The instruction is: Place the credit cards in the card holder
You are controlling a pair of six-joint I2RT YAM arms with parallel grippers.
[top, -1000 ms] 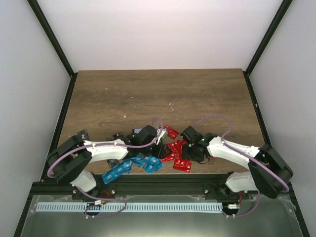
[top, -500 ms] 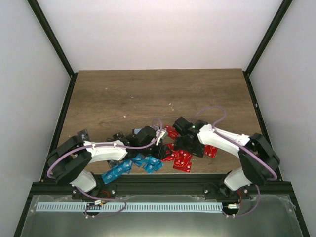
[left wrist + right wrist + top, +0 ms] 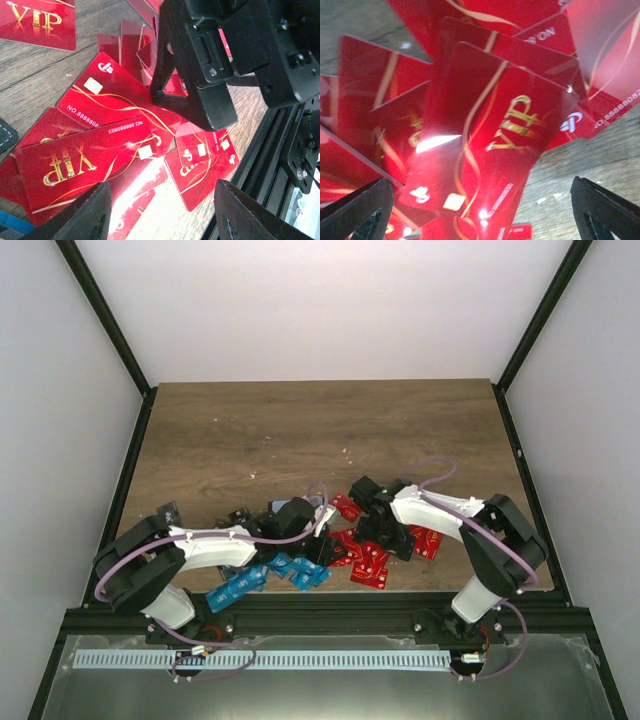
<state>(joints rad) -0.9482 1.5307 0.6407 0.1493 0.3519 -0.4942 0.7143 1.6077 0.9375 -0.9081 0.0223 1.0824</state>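
The right gripper stood with jaws spread wide and empty, low over a heap of glossy red plastic credit cards lettered VIP in gold. Just beside it the left gripper hung over the same heap, jaws apart, holding nothing. On the brown wooden table, bright blue plastic cards lay near the left arm. A black stitched corner, possibly the card holder, showed at the left wrist view's edge.

Even bright light, white glare on glossy red cards, right wrist view blurred close-up
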